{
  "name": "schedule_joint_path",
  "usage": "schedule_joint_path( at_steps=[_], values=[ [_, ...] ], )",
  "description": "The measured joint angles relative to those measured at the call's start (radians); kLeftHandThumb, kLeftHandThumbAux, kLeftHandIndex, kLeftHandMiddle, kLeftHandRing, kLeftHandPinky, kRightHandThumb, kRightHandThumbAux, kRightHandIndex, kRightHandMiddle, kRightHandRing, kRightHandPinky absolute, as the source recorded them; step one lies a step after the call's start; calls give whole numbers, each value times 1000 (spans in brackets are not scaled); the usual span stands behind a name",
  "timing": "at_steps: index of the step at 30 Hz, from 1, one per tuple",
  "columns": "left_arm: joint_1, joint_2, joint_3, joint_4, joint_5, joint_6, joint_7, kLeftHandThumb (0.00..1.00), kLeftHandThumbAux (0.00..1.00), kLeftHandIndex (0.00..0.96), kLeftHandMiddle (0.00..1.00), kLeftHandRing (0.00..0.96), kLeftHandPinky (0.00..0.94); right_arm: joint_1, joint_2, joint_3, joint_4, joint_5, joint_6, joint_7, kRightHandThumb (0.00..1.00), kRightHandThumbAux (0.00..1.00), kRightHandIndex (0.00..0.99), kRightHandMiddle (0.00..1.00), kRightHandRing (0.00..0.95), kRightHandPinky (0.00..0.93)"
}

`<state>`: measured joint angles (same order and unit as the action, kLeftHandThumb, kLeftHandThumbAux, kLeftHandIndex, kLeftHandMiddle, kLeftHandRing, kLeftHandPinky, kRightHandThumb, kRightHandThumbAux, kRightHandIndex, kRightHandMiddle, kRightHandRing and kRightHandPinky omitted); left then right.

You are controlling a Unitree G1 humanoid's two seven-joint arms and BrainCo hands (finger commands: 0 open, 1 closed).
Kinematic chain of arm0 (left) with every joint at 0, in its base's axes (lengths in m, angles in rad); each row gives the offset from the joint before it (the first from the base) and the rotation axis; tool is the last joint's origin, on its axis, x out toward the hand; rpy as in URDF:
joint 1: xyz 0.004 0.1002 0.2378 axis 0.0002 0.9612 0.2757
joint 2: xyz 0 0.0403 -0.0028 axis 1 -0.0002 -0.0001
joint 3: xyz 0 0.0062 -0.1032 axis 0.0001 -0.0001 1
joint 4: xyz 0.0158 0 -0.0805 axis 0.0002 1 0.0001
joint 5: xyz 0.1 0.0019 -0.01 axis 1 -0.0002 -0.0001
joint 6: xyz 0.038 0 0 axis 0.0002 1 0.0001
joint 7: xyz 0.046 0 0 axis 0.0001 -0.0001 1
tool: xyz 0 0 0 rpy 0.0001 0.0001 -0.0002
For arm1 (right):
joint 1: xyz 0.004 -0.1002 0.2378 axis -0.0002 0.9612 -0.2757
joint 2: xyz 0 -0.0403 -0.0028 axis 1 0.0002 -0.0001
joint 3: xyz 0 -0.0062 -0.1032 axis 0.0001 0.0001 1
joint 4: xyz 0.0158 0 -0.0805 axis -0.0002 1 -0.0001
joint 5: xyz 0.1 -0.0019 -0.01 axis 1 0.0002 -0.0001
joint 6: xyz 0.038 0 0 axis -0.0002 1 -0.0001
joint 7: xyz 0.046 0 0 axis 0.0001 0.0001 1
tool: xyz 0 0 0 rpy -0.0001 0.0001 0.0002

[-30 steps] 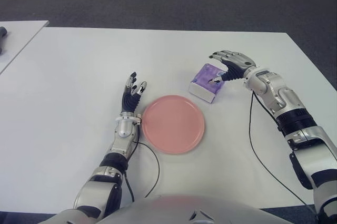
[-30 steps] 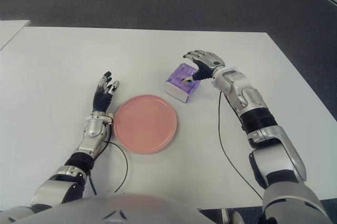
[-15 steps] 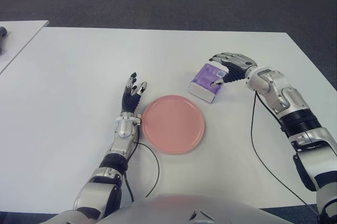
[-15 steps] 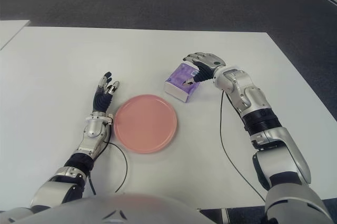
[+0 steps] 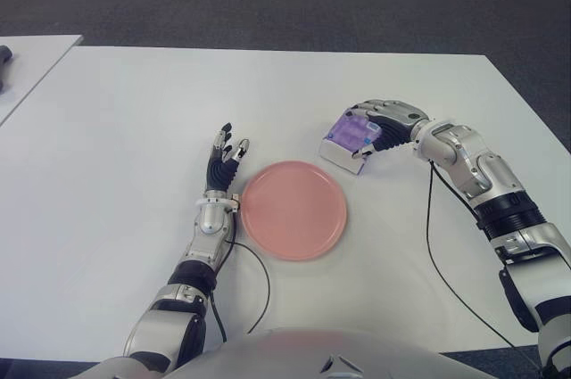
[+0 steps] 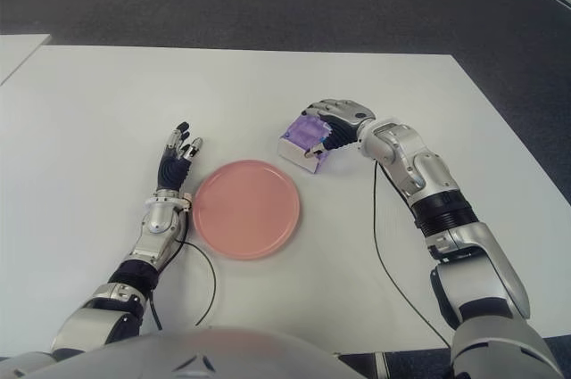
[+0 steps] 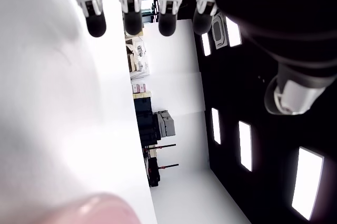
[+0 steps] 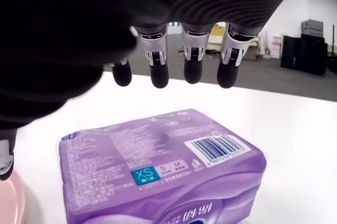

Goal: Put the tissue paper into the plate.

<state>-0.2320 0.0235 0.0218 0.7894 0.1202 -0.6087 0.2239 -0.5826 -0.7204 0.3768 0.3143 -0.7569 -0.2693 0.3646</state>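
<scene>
Fingers [image 8: 192, 71] of right hand [image 5: 385, 120] arched over purple tissue pack [image 5: 351, 136], tips hanging past its far edge in the right wrist view with a gap visible above the wrapper; spread rather than clamped, thumb contact not clear from these views. Pack lying flat on white worktop [image 5: 134, 111], just beyond the far right rim of pink plate [image 5: 293, 210] and apart from it, barcode and size label facing up, not yet lifted. Plate bare, nothing placed in it. Left hand [image 5: 221, 165] idle just left of plate, fingers straight and apart, holding nothing. Judged step: closing of a top grasp before carrying the pack the short way to the plate. Risks from here: slick, soft plastic wrapper likely to deform and slip if squeezed only at the top edges; uneven closing likely to push the pack sideways across the smooth worktop instead of gripping it; a shallow hold likely to let the pack tilt or drop short of the plate; a low carry likely to catch the plate rim and shove the plate toward the left hand.
</scene>
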Motion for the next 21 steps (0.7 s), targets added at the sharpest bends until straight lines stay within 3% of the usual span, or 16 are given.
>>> schedule_joint_path(
  at_steps=[9,13,21],
  values=[
    [3,-1,0,0,-1,-10,0,0,448,0,0,0,0,-27,81,71,292,-48,-49,-219,0,354,0,0,0,0],
    [3,-1,0,3,-1,-18,0,0,443,0,0,0,0,-31,89,76,322,-41,-99,-281,0,333,0,0,0,0],
    [-3,0,0,22,0,-36,0,0,438,0,0,0,0,-45,88,80,351,-37,-162,-308,0,325,0,0,0,0]
  ],
)
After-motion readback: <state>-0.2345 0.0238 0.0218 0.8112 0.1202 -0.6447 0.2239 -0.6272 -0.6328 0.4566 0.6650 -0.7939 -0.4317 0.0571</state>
